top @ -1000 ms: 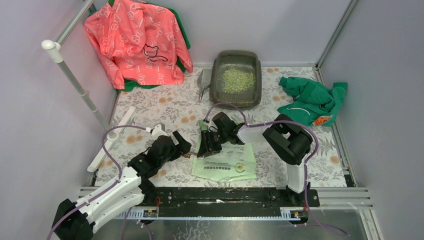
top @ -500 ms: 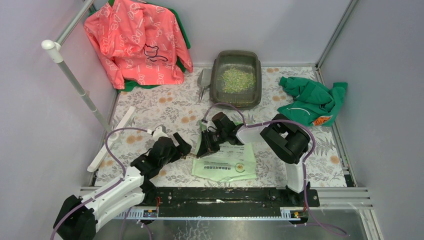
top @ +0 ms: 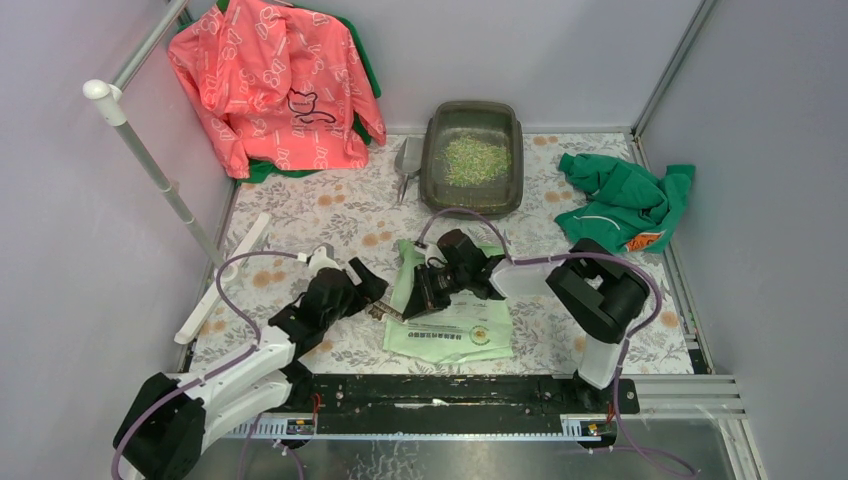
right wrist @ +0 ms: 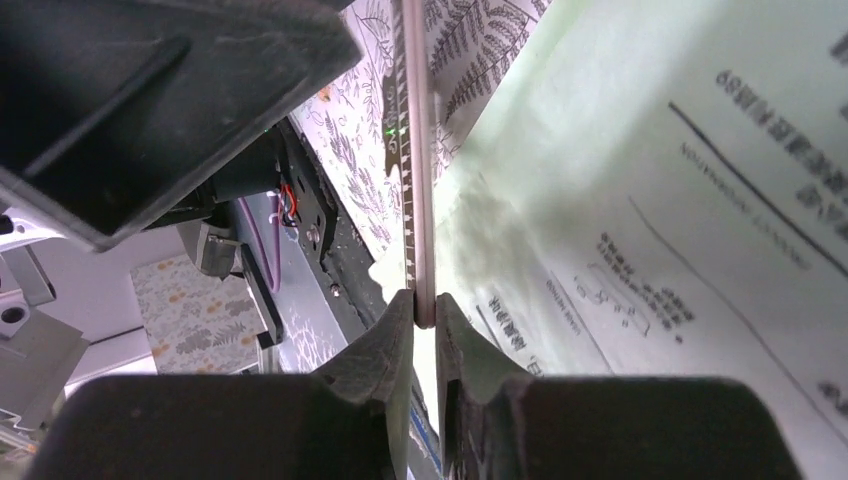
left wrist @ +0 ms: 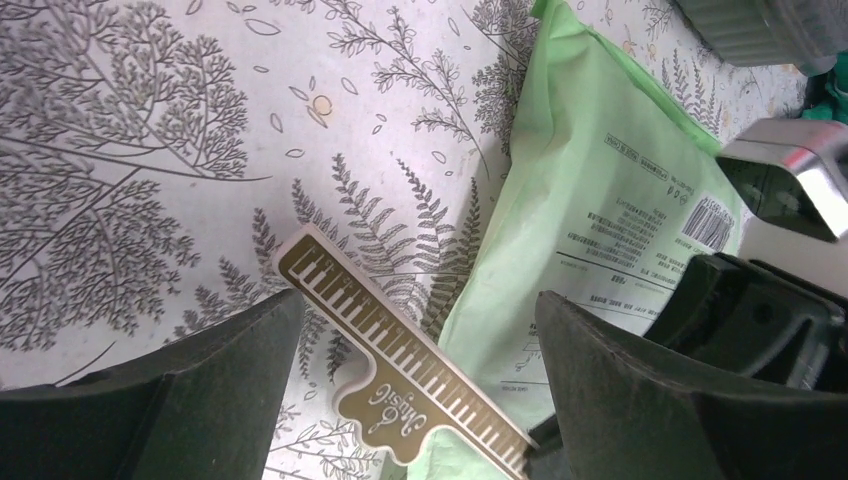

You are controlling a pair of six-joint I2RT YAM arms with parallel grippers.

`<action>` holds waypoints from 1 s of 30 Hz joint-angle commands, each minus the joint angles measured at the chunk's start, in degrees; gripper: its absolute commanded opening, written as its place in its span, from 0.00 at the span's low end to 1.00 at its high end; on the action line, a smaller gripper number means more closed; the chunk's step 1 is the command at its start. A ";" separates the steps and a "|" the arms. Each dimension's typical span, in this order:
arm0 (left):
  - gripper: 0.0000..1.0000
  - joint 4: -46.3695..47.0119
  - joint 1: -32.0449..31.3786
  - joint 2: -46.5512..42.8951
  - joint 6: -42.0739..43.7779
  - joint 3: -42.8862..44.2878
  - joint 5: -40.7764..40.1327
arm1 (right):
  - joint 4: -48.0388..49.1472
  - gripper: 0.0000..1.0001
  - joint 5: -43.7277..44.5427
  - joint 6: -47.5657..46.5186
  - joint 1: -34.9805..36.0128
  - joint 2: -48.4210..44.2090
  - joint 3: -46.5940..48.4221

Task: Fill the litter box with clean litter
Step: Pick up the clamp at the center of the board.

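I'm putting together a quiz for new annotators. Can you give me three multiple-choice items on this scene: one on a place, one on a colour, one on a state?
1. Where does the litter box stand?
A. at the far side of the table, near the middle
B. beside the left arm's base
C. on top of the bag

2. What colour is the bag?
A. red
B. light green
C. black

3. How is the right gripper?
A. wide open above the litter box
B. shut on the gold strip
C. out of every view

Answers:
1 A: the top view shows it far from the arms, close to the back wall.
2 B: both wrist views show pale green printed plastic.
3 B: the right wrist view shows it pinching the strip's thin edge.
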 commanded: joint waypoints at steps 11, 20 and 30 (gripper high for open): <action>0.93 2.45 2.32 -4.22 2.51 4.55 -0.28 | 0.83 0.04 7.81 3.07 -1.90 -13.76 -4.74; 0.94 0.20 3.04 -9.63 0.45 2.66 1.82 | -2.07 0.02 11.75 2.47 -6.40 -21.92 -7.01; 0.97 21.81 7.22 -7.82 -11.06 -5.12 18.54 | -2.68 0.00 14.22 5.61 -10.73 -32.38 -10.38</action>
